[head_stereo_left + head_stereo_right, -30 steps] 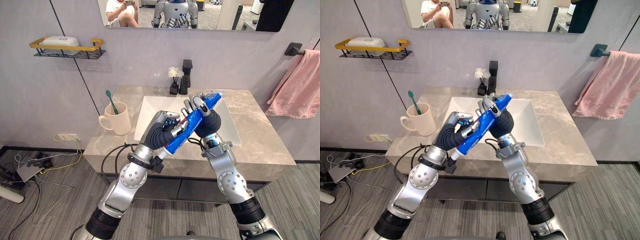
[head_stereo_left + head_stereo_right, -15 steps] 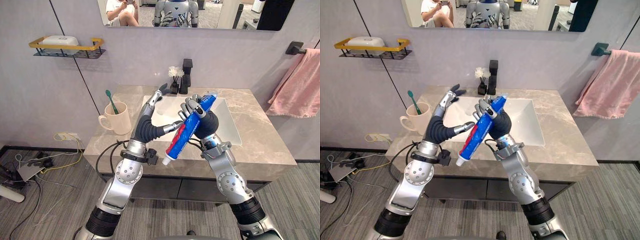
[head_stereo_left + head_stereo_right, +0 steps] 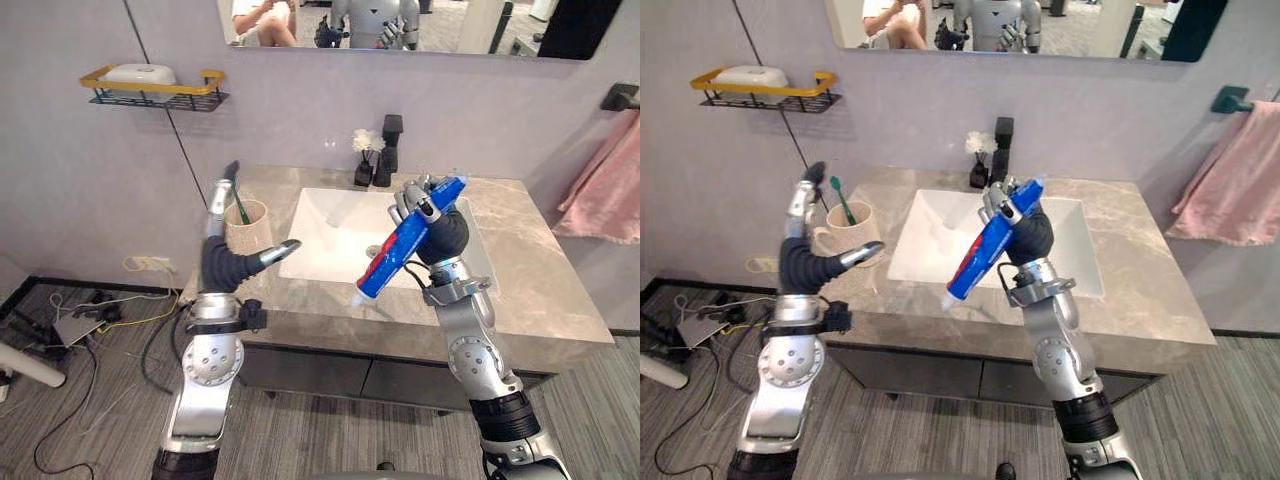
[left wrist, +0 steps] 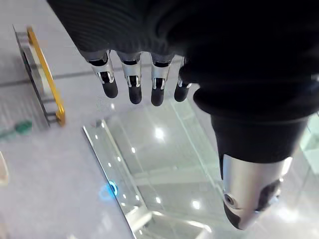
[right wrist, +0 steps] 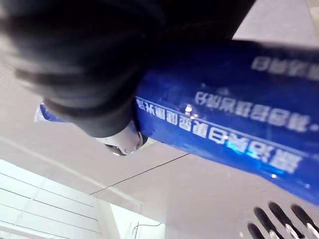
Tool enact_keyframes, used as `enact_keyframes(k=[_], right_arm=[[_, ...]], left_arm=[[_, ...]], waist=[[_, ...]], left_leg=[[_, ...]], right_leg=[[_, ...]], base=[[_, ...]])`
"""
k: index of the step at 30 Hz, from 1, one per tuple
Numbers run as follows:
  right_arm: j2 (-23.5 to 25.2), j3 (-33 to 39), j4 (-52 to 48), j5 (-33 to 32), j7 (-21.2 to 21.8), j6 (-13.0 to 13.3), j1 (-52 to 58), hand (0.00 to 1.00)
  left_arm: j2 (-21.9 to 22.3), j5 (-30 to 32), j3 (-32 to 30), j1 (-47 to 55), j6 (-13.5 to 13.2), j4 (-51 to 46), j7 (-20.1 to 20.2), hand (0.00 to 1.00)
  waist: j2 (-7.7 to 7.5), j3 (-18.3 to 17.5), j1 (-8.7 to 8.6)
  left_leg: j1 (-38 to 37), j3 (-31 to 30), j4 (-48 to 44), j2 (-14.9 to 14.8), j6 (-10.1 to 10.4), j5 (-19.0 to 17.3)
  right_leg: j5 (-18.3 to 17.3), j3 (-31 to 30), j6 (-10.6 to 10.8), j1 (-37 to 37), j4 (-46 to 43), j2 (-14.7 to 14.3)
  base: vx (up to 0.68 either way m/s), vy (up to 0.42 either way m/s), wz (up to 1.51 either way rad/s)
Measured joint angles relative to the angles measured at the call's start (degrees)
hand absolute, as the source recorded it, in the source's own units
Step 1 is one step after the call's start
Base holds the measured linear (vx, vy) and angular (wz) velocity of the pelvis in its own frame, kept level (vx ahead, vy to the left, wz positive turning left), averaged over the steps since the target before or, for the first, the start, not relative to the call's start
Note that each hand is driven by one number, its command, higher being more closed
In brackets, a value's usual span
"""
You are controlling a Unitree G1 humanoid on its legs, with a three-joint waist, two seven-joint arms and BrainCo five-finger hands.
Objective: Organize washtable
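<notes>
While right hand (image 3: 438,228) clamps blue plastic toothpaste tube (image 3: 400,250), left hand (image 3: 225,263), splayed & empty, should prob. clear beige ceramic mug (image 3: 255,232).

Pink towel (image 3: 608,195) at 3 o'clock cut by edge. Mug (image 3: 250,222), 9 o'clock of sink (image 3: 330,235), partly behind left hand (image 3: 222,262). One toothpaste tube (image 5: 224,129) end cropped in right wrist view.

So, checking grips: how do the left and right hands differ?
The left hand is open, fingers straight, empty; the right hand is curled round the blue toothpaste tube. The left hand is by the beige mug; the right hand nearer the white sink. Both are raised above the marble counter.
</notes>
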State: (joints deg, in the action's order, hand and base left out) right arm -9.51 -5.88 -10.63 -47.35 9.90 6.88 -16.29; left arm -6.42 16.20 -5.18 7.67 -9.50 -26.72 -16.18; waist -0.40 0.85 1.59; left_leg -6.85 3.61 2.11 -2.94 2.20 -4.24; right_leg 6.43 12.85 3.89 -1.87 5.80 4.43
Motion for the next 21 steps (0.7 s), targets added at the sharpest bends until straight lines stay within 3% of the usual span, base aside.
enact_keyframes(k=[5,11,14,16,21], right_arm=[[-0.05,4.33,-0.28,2.65,-1.38,1.64,-1.52,1.00],[0.08,6.95,-0.29,3.01,-2.38,3.05,-2.76,1.00],[0.17,7.23,-0.29,3.58,-2.48,3.05,-2.76,1.00],[0.29,7.26,-0.29,4.13,-2.62,3.05,-2.75,1.00],[0.79,7.65,-0.29,5.37,-3.94,3.05,-2.77,1.00]], left_arm=[[5.73,-2.37,-8.09,5.99,-0.26,2.18,-1.81,0.00],[9.67,-5.15,-13.52,11.32,0.36,22.20,-4.14,0.00],[10.18,-7.97,-14.54,11.64,2.61,36.17,-3.30,0.00],[10.18,-9.54,-14.48,11.64,4.18,44.39,-0.49,0.00],[10.19,-9.96,-14.25,11.67,6.11,53.81,4.18,0.00]], waist=[[-0.09,0.95,1.85],[-0.07,1.07,2.58],[-0.14,1.10,2.59],[-0.13,1.11,2.57],[-0.16,1.12,2.72]], left_leg=[[0.21,-0.53,-0.01,0.06,-0.01,0.01],[0.46,-1.50,0.17,0.20,-0.01,0.01],[0.56,-1.79,0.28,0.17,-0.01,0.01],[0.68,-1.91,0.29,0.15,-0.01,0.01],[1.17,-2.41,0.00,0.14,0.00,0.01]], right_leg=[[-0.14,0.55,0.12,-0.07,-0.01,0.46],[-0.46,1.34,0.44,-0.21,-0.02,0.68],[-0.63,1.60,0.46,-0.19,-0.02,0.68],[-0.70,1.76,0.45,-0.13,-0.02,0.67],[-0.71,2.39,0.45,-0.08,-0.02,0.73]], base=[[0.00,0.004,0.06],[0.00,0.000,0.09],[-0.01,-0.004,0.05],[0.00,0.000,0.00],[-0.01,-0.006,0.05]])
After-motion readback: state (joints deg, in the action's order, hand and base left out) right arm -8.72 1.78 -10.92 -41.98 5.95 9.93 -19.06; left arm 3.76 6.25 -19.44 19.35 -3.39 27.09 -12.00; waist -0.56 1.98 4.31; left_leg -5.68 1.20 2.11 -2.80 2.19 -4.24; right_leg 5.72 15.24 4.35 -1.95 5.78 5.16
